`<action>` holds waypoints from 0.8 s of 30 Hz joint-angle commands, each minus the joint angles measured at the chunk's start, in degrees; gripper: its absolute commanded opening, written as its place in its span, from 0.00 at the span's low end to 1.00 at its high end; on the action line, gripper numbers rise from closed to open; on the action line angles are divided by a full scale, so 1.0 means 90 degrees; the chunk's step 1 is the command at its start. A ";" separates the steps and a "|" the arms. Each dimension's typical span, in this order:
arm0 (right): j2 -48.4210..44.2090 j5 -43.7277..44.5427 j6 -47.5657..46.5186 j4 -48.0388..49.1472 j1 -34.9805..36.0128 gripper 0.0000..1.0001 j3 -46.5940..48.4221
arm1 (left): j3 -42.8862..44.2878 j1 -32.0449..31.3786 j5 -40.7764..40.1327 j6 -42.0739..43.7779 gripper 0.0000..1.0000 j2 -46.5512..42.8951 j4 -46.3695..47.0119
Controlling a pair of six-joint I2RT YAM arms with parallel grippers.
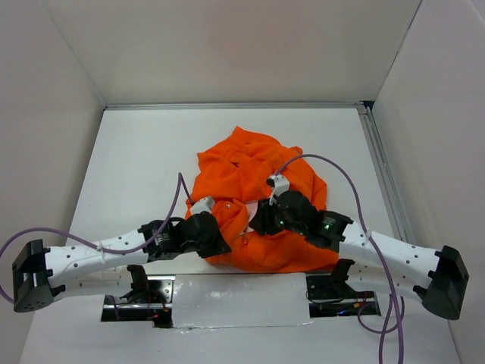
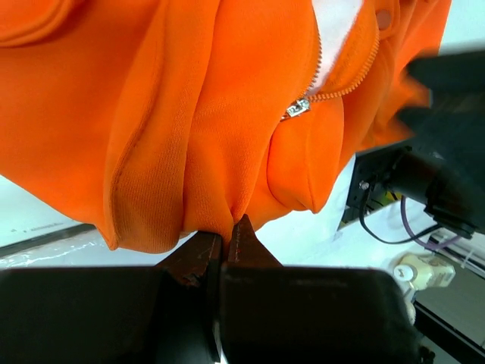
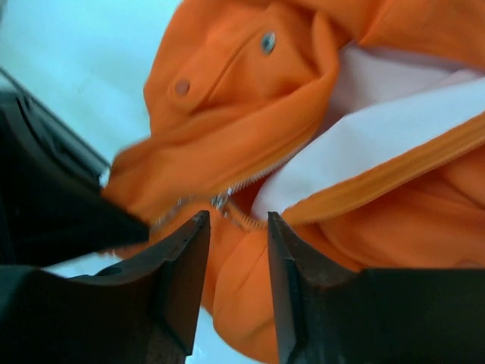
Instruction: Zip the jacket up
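The orange jacket [image 1: 254,197] lies bunched in the middle of the table. My left gripper [image 1: 221,244] is shut on a fold of the jacket's bottom hem [image 2: 189,189], near the zipper's lower end. The silver zipper slider [image 2: 297,108] sits just above that fold, with pale lining [image 2: 333,23] showing in the open front. My right gripper [image 1: 256,221] is open, its fingers [image 3: 182,258] still clear of the orange fabric near the slider [image 3: 220,201]. The zipper teeth [image 3: 250,178] run up and to the right, parted above the slider.
The table's white surface [image 1: 136,159] is walled by pale panels at the back and both sides. A metal rail [image 1: 383,174] runs along the right edge. The arm bases and purple cables [image 1: 379,250] sit at the near edge.
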 commanded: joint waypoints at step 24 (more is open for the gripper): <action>0.1979 -0.0339 0.0011 0.1050 0.1078 0.52 0.0598 | 0.0398 0.0036 -0.0629 -0.0063 0.00 -0.0174 0.0006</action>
